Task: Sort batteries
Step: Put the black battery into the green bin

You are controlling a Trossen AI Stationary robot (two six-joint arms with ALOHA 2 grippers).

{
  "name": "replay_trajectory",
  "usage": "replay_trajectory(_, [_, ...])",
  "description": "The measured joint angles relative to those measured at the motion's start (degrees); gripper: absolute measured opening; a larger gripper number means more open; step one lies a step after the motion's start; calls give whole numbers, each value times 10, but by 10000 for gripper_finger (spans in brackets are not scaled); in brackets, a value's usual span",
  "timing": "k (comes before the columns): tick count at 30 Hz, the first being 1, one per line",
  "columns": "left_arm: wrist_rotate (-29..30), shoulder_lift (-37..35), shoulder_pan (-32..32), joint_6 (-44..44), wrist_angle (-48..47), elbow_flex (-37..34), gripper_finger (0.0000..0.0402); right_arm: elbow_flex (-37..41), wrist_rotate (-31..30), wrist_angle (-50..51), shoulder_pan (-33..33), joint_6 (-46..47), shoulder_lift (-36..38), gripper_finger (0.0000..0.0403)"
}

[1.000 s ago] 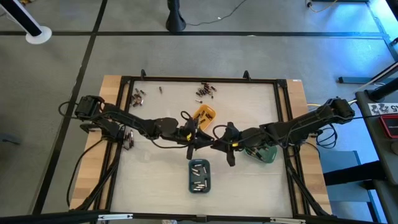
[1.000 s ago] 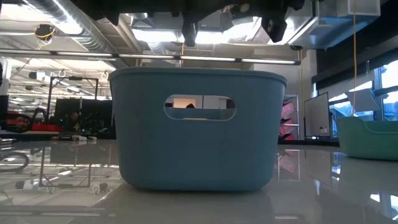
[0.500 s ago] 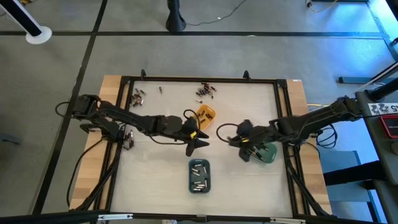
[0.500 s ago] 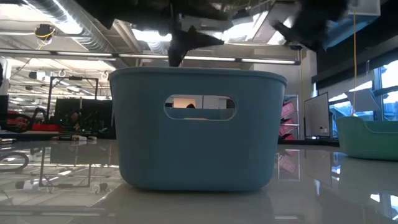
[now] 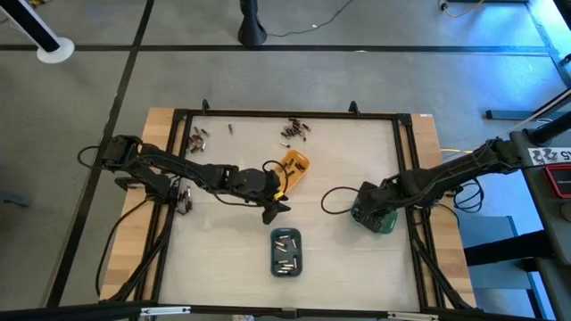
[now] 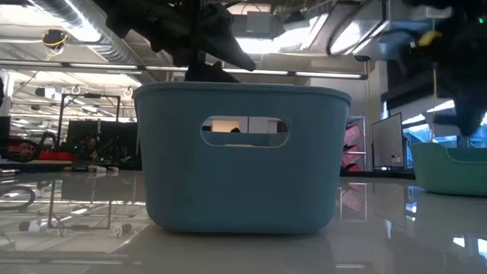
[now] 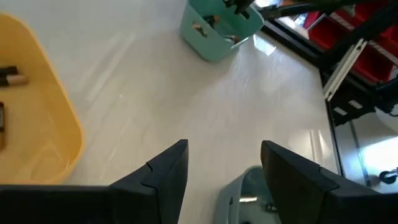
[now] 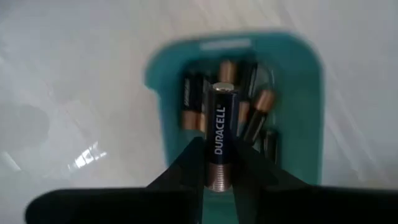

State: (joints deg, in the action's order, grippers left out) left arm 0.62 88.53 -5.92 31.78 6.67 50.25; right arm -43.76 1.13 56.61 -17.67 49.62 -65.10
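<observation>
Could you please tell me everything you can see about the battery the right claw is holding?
The battery is a dark cylinder with a coppery top band, a silvery end cap and white DURACELL lettering along its side. The right claw grips it between both fingers, above the green tray, which already holds several similar batteries. It is not touching them.

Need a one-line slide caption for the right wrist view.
Right gripper holds a black Duracell battery above the green tray of batteries.

Black Duracell battery (image 8: pixel 220 142) (copper-tipped) pinched above green tray (image 8: pixel 307 106).
</observation>
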Motion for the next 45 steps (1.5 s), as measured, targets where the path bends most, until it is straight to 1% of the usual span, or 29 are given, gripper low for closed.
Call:
replay_trajectory(5, [0, 1, 0, 5, -21, 0, 191, 51, 15, -32, 0, 14, 0, 50])
replay_trajectory(8, [0, 1, 0, 8, -38, 0, 191, 70, 15, -46, 0, 25, 0, 70])
replay_trajectory(13, [0, 1, 0, 20, -76, 0, 191, 76, 10, -46, 0, 38, 0, 106])
replay_trajectory(18, [-1, 1, 0, 27, -92, 0, 191, 76, 9, -46, 0, 37, 0, 116])
replay_trajectory(21, [-19, 1, 0, 28, -93, 0, 191, 76, 9, -45, 0, 37, 0, 116])
replay_trajectory(23, [-43, 1, 0, 28, -100, 0, 191, 72, 9, -41, 0, 33, 0, 116])
replay_trajectory(25, [-74, 0, 0, 34, -126, 0, 191, 65, 6, -42, 0, 26, 0, 116])
replay_trajectory(29, [-132, -10, 0, 60, -223, 0, 191, 43, -42, -42, 0, 23, 0, 117])
replay_trajectory(33, [-156, -23, 0, 85, -356, 0, 192, 14, -103, -43, 0, -5, 0, 117])
replay_trajectory(36, [-159, -34, 4, 101, -475, 0, 192, -7, -142, -45, 0, -22, 0, 117])
replay_trajectory(38, [-159, -35, 7, 105, -566, 0, 192, -19, -157, -53, 0, -33, 0, 117])
replay_trajectory(42, [-154, -35, 16, 103, -740, 0, 192, -26, -171, -91, 0, -53, 0, 117])
replay_trajectory(45, [-139, -35, 28, 107, -819, 0, 192, -27, -171, -121, 0, -68, 0, 117])
